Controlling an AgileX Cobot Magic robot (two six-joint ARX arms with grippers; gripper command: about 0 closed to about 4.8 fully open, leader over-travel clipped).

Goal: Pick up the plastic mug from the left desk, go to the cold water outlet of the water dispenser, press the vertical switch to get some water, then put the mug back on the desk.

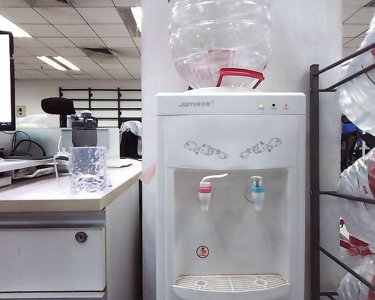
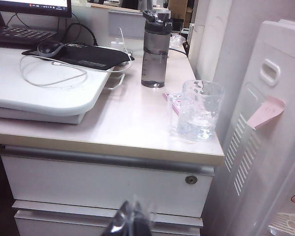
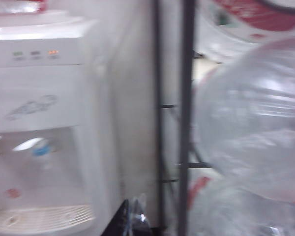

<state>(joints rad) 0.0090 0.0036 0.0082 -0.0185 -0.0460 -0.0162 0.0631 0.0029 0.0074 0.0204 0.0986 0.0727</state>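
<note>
Plastic mug: stands upright on the left desk, near the desk's corner closest to the water dispenser. Some water appears to sit in its lower part. Nothing of mine touches it.

Judgement on progress: with water in the mug and the mug on the desk, the fill and the return look done. Little or nothing seems left, unless this water was there from the start; these frames cannot settle that.

Cold water outlet, blue collar, with its vertical switch: nothing is under it or at the switch.

My left gripper is raised in front of the desk, fingers together, empty. My right gripper is raised beside the dispenser, fingers together, empty.

View differences: the exterior view shows both taps clearly but neither gripper. The left wrist view alone shows the whole dark bottle behind the mug. The right wrist view alone shows the rack's water jugs close up.
</note>
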